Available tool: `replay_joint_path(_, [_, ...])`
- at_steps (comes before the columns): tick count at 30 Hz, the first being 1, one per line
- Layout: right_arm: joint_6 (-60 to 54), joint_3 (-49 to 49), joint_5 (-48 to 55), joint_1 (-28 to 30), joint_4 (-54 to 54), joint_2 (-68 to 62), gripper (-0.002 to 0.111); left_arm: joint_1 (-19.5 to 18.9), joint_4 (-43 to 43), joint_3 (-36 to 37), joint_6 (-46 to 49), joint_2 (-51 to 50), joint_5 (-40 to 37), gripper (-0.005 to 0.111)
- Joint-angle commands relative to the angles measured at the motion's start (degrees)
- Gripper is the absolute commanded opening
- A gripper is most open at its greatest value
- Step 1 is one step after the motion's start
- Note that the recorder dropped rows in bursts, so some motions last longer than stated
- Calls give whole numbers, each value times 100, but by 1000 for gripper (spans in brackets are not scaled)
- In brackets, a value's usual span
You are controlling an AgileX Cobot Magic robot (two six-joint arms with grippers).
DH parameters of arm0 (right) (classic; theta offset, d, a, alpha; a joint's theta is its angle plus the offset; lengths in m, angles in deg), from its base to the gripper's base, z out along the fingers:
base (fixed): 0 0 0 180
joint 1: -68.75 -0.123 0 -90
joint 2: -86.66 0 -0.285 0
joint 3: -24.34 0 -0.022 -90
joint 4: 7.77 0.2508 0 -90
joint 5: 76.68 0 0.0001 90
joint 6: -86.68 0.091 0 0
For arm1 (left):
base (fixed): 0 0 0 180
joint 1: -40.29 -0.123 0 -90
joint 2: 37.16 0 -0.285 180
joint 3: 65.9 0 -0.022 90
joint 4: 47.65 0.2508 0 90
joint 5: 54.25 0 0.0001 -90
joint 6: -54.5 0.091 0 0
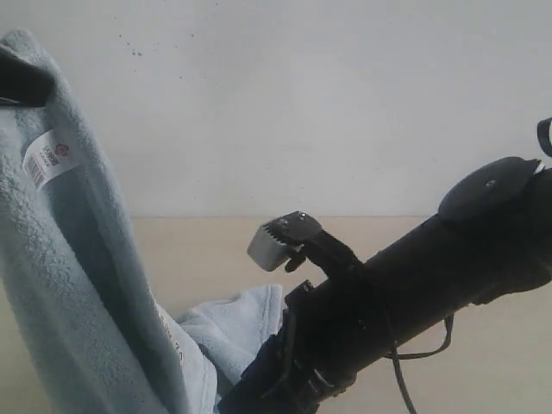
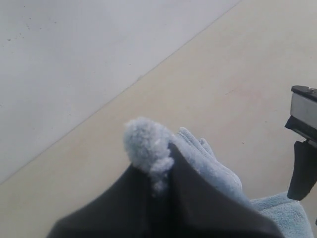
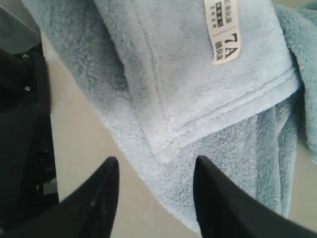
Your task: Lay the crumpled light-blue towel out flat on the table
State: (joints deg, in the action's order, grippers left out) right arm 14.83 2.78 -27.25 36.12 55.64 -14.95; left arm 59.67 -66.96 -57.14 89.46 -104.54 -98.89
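Left wrist view: I find the left gripper [image 2: 159, 166] closed tight on a fluffy tuft of the towel [image 2: 146, 141]. The tuft stands out above the two dark fingers [image 2: 124, 203], lifted clear of the table [image 2: 237, 74]. More of the cloth trails down towards the table beyond the fingers. The wall [image 2: 74, 59] meets the table's far edge.

Right wrist view: the right gripper [image 3: 156, 191] stands wide, jaws well apart and holding nothing. A hemmed corner of the towel hangs over the table just past the fingertips [image 3: 104, 193]. The cloth's lower edge reaches into the gap without being clamped. A white label [image 3: 223, 29] printed "7A" sits near that corner.

Exterior view: the towel hangs as a long drape from high above the table. Its lower folds are bunched on the table surface. A second white tag [image 1: 50, 157] shows high on the drape. The black right arm [image 1: 414, 293] slants down towards the table, ending beside the bunched folds.
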Motion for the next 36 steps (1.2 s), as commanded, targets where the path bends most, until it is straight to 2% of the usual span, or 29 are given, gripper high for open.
replay_joint_path(1, [82,-30,-539,-127,-295,64,45,-15,8,27,-68,10,111,4])
replay_joint_path(7, [849,-30,-2083,-103,-984,27,45,-15,503,27,-421,10,305,4])
replay_joint_path(12, [1122,-30,-2755,-103,-984,-214,45,-15,2130,27,-2065,89,523,4])
replay_joint_path(16, [1197,86,-3071,-91,-984,-604,44,-24,2750,27,-2400,205,331,4])
replay_joint_path(21, [1531,585,-3021,201,-984,-1222,44,-24,2825,27,-2483,423,-1,4])
replay_joint_path(27, [1889,1661,-1734,627,-984,-1860,44,-24,2825,77,-2493,745,-231,4])
replay_joint_path(36, [2303,2687,-1527,641,-1045,-2654,44,-24,2864,459,-2509,1220,-276,4])
